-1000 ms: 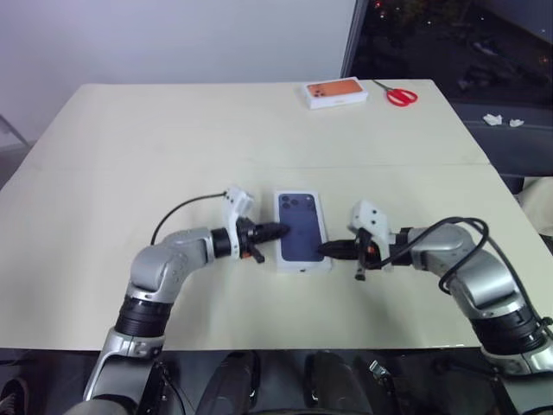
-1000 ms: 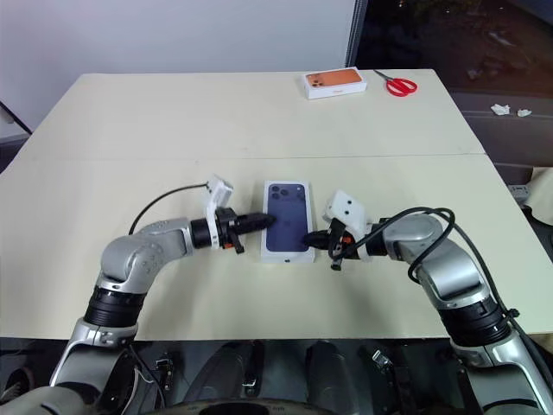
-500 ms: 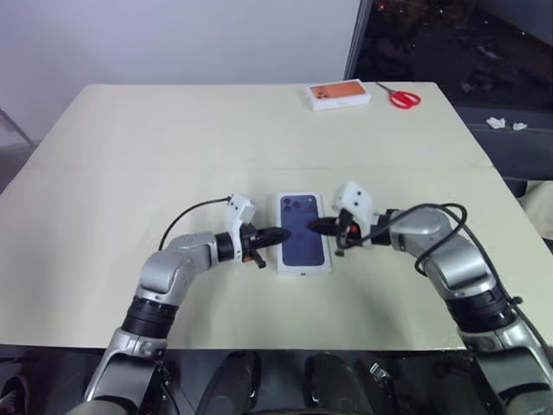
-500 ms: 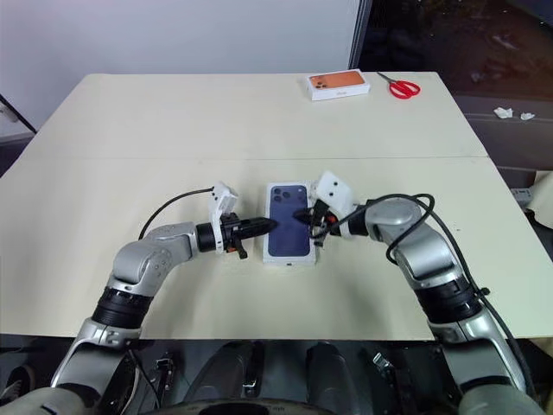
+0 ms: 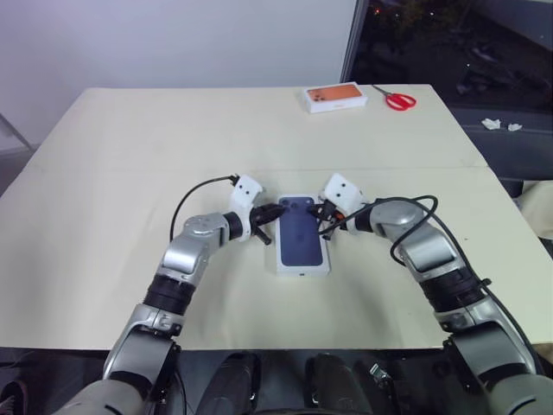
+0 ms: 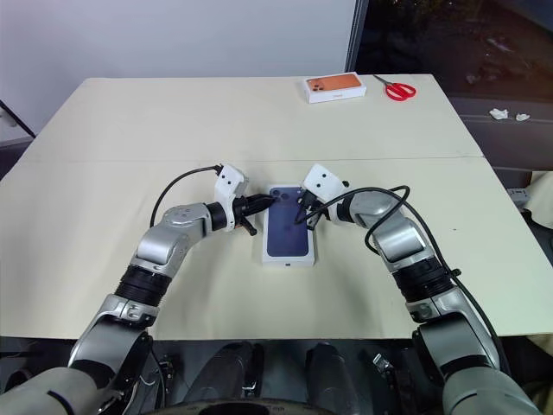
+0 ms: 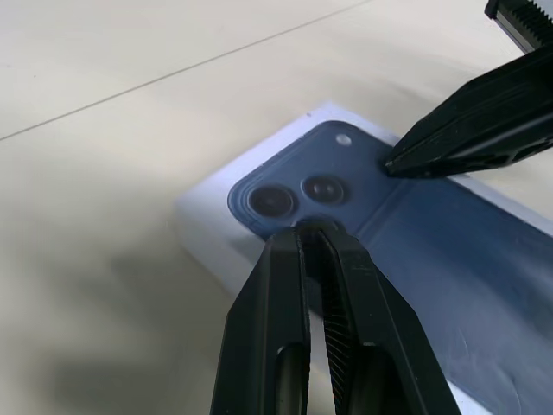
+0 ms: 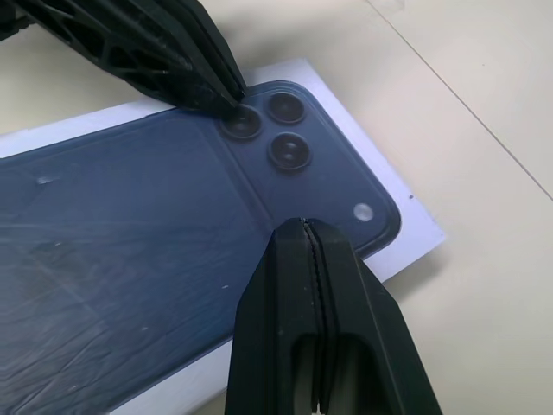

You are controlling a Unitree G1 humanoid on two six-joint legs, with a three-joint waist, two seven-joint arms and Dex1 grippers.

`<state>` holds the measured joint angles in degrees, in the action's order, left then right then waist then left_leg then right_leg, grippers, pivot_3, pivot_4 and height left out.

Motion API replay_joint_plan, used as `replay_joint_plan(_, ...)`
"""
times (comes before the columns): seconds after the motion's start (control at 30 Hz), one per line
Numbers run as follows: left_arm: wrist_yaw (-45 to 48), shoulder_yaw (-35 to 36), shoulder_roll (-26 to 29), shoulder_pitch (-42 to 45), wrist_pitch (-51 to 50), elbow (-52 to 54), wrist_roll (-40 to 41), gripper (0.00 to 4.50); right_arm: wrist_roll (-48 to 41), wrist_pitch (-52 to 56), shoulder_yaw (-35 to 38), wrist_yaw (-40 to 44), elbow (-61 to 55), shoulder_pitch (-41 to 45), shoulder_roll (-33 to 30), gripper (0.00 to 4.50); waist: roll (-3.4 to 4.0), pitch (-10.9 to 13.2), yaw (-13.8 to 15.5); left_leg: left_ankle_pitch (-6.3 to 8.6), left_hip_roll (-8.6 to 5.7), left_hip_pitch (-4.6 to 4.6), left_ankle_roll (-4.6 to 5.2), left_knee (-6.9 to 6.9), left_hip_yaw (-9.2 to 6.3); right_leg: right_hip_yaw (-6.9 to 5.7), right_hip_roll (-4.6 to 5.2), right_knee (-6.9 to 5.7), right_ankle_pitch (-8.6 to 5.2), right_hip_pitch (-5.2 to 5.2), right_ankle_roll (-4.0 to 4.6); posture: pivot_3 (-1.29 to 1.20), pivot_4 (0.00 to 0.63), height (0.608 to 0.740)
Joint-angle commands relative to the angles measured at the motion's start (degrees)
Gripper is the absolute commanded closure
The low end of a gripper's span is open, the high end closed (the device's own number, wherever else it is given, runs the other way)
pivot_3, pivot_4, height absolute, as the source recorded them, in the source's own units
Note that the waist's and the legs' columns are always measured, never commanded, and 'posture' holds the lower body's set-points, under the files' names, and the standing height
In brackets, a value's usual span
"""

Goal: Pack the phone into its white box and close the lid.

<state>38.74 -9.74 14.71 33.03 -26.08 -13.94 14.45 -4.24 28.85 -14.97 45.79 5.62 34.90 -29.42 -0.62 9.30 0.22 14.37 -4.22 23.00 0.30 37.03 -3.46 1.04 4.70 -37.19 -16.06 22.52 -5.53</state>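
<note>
- The white cardboard lid with its dark blue phone picture [image 5: 302, 240] sits closed on the cream table [image 5: 130, 156].
- Left gripper [image 5: 275, 211] and right gripper [image 5: 324, 210], both pinched together and holding nothing, press its far end; uneven pressure could skew or slide it.

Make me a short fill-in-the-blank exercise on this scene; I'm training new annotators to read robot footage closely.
1. Both grippers, left and right, have their fingers ____.
2. Their tips rest on opposite sides of the end of the lid that shows the printed ____ lenses.
3. At the table's far edge, red-handled ____ lie right of the orange-topped box.

Missing words: shut; camera; scissors
</note>
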Motion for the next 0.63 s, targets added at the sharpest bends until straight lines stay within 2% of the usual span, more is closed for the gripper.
replay_joint_plan(0.03, 1.74, 4.33, 1.22, -2.04, -3.71, 3.48, 4.27, 3.87, -7.0, 5.62, 6.23, 2.52, -2.71, 0.84, 0.49, 3.61, -0.01, 0.01, -0.04, 0.0, 0.0, 0.09, 0.0, 0.01, -0.01, 0.02, 0.0, 0.0, 0.0, 0.07, 0.0, 0.0, 0.15, 0.74)
replay_joint_plan(0.1, 2.04, 7.36, 2.99, -2.57, -4.15, 6.42, 5.92, 3.24, -8.71, 5.52, 8.23, 3.29, -4.19, 0.56, -0.22, 2.64, -0.01, 0.04, -0.18, -0.03, 0.01, 0.41, -0.03, 0.06, -0.01, 0.05, 0.01, -0.07, 0.01, 0.44, 0.0, 0.0, 0.15, 0.74)
replay_joint_plan(0.27, 6.23, 13.87, 10.83, -5.98, -6.73, 13.16, 10.84, 0.71, -12.47, 5.95, 12.59, 5.43, -7.95, -1.6, -3.03, 0.1, -0.01, 0.08, -0.9, -0.1, 0.05, 0.62, -0.15, -0.01, -0.01, 0.08, 0.0, -0.17, 0.01, 0.75, 0.0, 0.0, 0.15, 0.74)
replay_joint_plan(0.3, 7.67, 15.2, 12.8, -7.27, -6.81, 14.31, 11.8, 0.23, -13.02, 5.84, 13.39, 5.94, -8.57, -2.23, -3.92, 0.0, -0.01, 0.08, -0.9, -0.09, 0.05, 0.61, -0.14, -0.02, -0.01, 0.09, 0.0, -0.17, 0.01, 0.75, 0.0, 0.0, 0.15, 0.74)
replay_joint_plan(0.33, 8.82, 16.4, 14.29, -8.4, -6.51, 15.25, 12.66, 0.1, -13.56, 5.82, 14.06, 6.39, -9.19, -2.74, -4.63, 0.0, -0.01, 0.08, -0.92, -0.09, 0.05, 0.61, -0.14, -0.02, -0.01, 0.09, 0.01, -0.15, 0.01, 0.74, 0.0, 0.0, 0.15, 0.74)
replay_joint_plan(0.5, 13.39, 22.55, 21.56, -16.0, -6.94, 20.36, 16.71, 0.1, -17.5, 5.77, 17.24, 9.93, -14.31, -7.18, -8.97, 0.0, 0.03, 0.12, -0.93, -0.08, 0.07, 0.61, -0.12, -0.05, -0.01, 0.11, 0.03, -0.13, 0.0, 0.74, 0.01, 0.0, 0.15, 0.74)
replay_joint_plan(0.63, 14.94, 24.95, 24.47, -21.54, -5.28, 22.91, 17.27, 0.1, -18.88, 2.93, 18.18, 13.45, -17.09, -11.34, -12.54, 0.0, 0.04, 0.13, -0.82, -0.04, 0.07, 0.6, -0.06, -0.06, 0.0, 0.1, 0.09, -0.06, 0.0, 0.68, 0.02, 0.0, 0.15, 0.74)
